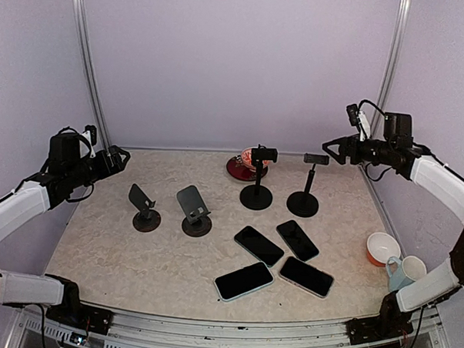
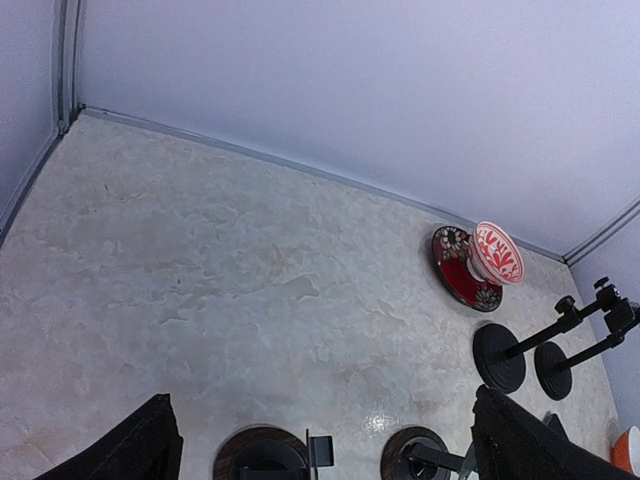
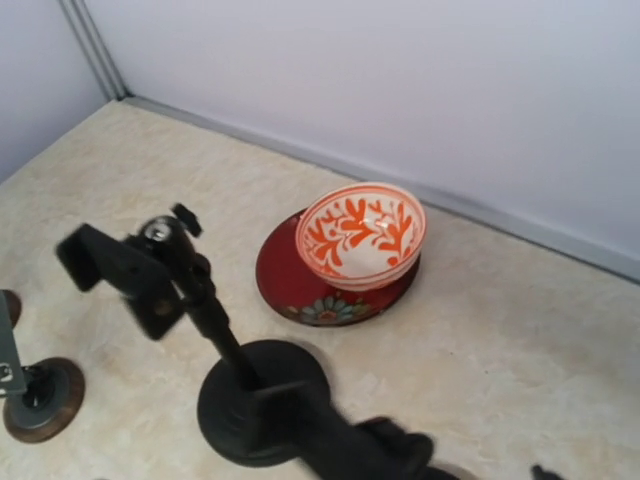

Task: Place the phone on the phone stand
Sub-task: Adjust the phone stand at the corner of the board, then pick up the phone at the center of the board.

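Left claw (image 1: 122, 157): wide, empty. Right claw (image 1: 331, 150): open. Phones (image 1: 258, 245), four, and stands (image 1: 193, 211), four: on worktop (image 1: 98, 245), between claws, beneath them.

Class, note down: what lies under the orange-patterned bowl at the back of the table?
A dark red plate with a floral rim lies under the bowl. The bowl covers the plate's centre.

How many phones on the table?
4, lying flat in a cluster right of centre: rear-left phone, rear-right phone, front-left phone, front-right phone. None looks hidden.
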You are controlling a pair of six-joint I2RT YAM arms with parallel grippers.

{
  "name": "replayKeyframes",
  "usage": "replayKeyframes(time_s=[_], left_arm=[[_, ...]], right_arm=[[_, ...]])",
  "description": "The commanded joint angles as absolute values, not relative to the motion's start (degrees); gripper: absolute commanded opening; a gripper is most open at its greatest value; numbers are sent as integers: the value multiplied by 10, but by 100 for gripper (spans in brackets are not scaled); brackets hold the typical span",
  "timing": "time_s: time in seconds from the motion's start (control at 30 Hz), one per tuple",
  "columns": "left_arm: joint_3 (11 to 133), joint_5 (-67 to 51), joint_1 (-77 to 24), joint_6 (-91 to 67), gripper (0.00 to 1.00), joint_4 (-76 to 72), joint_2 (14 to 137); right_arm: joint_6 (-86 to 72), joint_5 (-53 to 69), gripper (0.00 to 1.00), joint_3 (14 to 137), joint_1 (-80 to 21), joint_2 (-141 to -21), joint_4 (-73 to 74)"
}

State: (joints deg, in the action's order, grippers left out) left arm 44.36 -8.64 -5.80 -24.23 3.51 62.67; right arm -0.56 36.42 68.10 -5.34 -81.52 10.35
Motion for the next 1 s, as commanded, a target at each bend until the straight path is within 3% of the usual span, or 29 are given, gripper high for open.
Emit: replayKeyframes(time_s=[0.0, 0.4, 0.77, 0.97], left_arm=[[452, -90, -53, -246, 99, 37, 624], [459, -79, -53, -239, 99, 42, 620], [457, -33, -52, -228, 99, 46, 617], [473, 66, -55, -239, 99, 72, 610]], right_arm=[[-17, 241, 88, 650, -102, -753, 158], [-43, 136, 96, 587, -248, -705, 236], [-28, 45, 100, 581, -294, -801, 269], [-60, 5, 100, 627, -294, -904, 323]])
